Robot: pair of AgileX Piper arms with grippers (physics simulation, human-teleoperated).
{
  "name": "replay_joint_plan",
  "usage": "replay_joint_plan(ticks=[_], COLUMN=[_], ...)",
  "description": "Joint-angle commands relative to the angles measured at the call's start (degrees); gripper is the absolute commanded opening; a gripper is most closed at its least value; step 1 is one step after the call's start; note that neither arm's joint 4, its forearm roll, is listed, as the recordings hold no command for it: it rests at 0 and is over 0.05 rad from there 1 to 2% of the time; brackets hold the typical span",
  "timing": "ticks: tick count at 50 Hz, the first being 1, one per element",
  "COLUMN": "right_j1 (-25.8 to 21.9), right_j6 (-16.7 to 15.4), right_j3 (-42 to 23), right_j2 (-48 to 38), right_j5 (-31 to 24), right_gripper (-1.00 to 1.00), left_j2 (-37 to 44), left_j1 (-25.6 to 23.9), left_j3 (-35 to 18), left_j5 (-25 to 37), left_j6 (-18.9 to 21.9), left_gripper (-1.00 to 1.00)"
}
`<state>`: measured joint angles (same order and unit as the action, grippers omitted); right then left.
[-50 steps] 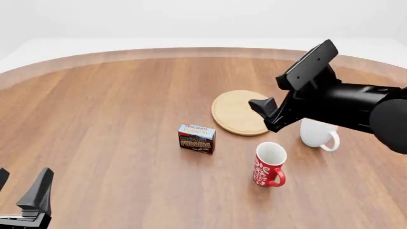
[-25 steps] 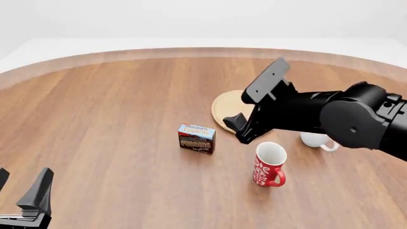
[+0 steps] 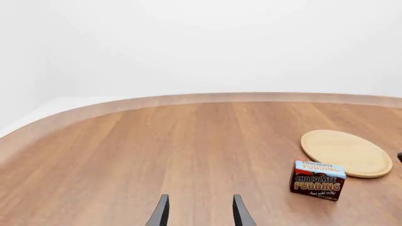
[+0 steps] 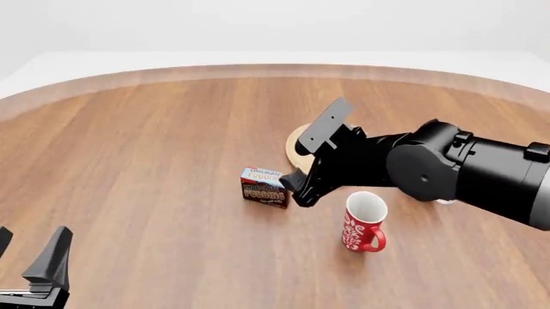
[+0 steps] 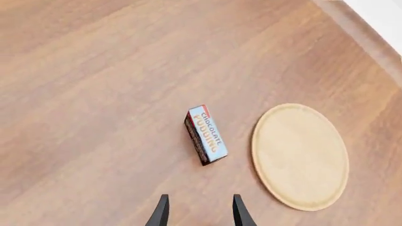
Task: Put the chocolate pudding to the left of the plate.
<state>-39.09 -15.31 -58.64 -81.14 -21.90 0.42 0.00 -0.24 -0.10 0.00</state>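
The chocolate pudding (image 4: 265, 187), a dark brown carton with a light blue top band, stands upright on the table just left of and nearer than the plate (image 4: 295, 149). The plate is a tan wooden disc, mostly hidden by my right arm in the front view. My right gripper (image 4: 295, 187) is open and empty, hovering just right of the pudding. In the right wrist view the pudding (image 5: 206, 135) and plate (image 5: 300, 156) lie ahead of the open fingers (image 5: 162, 211). My left gripper (image 4: 31, 256) is open and empty at the near left. The left wrist view shows the pudding (image 3: 317, 180) and plate (image 3: 345, 153).
A red patterned mug (image 4: 364, 223) stands right of the pudding, nearer than the plate. A sliver of the white mug (image 4: 445, 201) shows under my right arm. The round wooden table (image 4: 154, 148) has a raised rim along its far edge.
My right arm has swung left and down, from over the plate and white mug to beside the pudding. The pudding, both mugs and the left arm have not moved.
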Motion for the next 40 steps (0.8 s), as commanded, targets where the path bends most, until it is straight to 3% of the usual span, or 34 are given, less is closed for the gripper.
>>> replay_joint_plan(ticks=[1, 40], right_j1=[-1.1, -0.6], right_j6=[1.3, 2.0], right_j3=[0.4, -3.3], right_j2=[-2.6, -9.4], right_j5=[1.3, 1.3], right_gripper=[1.00, 1.00], left_j2=[0.0, 0.0], left_j1=[0.0, 0.0], left_j3=[0.0, 0.0], left_j5=[0.0, 0.0], left_j6=[0.0, 0.0], left_gripper=[1.00, 1.00])
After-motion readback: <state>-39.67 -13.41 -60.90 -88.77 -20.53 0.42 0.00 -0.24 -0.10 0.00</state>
